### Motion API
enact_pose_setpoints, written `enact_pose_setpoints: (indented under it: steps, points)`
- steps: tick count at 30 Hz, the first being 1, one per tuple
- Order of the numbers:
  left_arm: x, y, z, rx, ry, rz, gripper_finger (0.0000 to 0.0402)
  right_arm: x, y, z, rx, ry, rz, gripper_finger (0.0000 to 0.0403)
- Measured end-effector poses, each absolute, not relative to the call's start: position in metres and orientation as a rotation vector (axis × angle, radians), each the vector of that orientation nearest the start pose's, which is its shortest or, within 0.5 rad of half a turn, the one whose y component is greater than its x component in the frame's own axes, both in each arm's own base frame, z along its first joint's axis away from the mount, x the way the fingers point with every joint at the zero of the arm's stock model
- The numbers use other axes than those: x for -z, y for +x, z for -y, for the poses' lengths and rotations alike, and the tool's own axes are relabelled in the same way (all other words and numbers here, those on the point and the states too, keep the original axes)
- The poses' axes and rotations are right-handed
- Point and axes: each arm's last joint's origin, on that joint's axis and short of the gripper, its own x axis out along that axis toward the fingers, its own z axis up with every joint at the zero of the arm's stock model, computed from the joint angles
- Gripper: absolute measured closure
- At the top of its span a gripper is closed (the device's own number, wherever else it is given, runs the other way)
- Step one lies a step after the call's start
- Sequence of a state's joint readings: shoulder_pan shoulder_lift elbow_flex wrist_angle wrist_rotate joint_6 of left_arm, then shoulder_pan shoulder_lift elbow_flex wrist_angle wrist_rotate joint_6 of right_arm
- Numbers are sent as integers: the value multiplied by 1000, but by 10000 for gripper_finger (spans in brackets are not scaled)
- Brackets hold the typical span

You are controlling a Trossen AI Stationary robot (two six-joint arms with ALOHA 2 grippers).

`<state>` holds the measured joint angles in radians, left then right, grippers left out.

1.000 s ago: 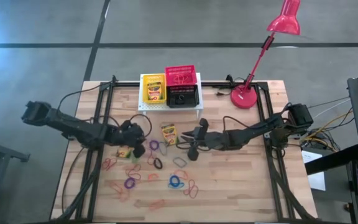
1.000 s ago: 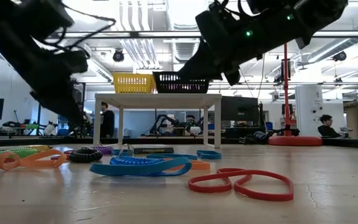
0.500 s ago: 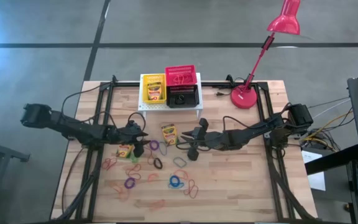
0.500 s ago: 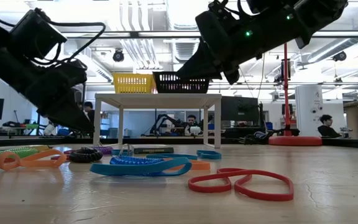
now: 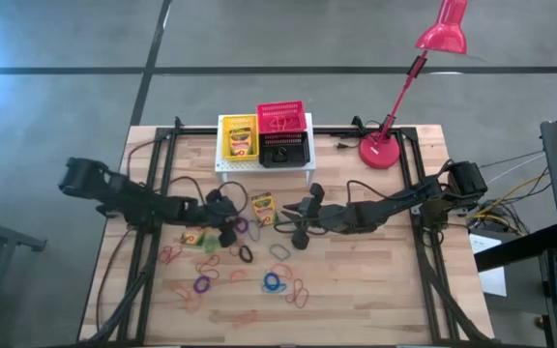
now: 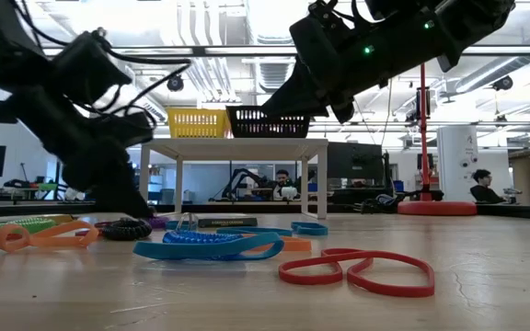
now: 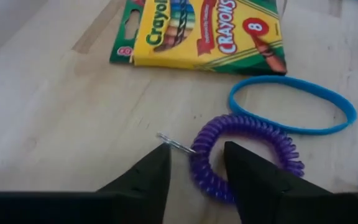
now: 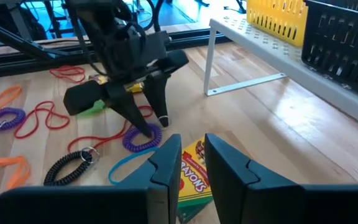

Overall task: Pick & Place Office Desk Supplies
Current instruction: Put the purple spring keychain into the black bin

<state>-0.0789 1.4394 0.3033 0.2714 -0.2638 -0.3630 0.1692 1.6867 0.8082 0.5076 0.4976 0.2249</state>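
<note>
At mid-tabletop [image 5: 356, 280], the left gripper [image 7: 194, 163] has slid rightward onto the purple coil loop [image 7: 241, 155], fingers narrowly parted astride its rim, crayon box [image 7: 207, 31] at twelve o'clock; the right gripper [image 8: 191, 163] hovers, fingers narrow, empty.

A red desk lamp [image 5: 401, 92] stands at the wooden table's [image 5: 375, 290] far right corner, its shade [image 5: 443, 27] reaching past the edge. A white stand [image 5: 303, 174] sits mid-back. People [image 6: 479, 187], apparently seated, show beyond.

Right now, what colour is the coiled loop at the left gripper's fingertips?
Purple; the coiled loop shows best in the left wrist view.
</note>
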Motion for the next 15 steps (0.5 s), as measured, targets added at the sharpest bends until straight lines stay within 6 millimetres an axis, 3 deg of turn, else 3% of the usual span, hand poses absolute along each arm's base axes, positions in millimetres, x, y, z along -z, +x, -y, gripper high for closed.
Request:
enact_pose_setpoints:
  steps: [9,15]
  points:
    - [-103,212,10,-282,-143,-857,384,-181,337,-44,357,102,-314,342]
    - [-136,216,14,-275,-153,-713,386,-185,340,-46,279,120,-316,322]
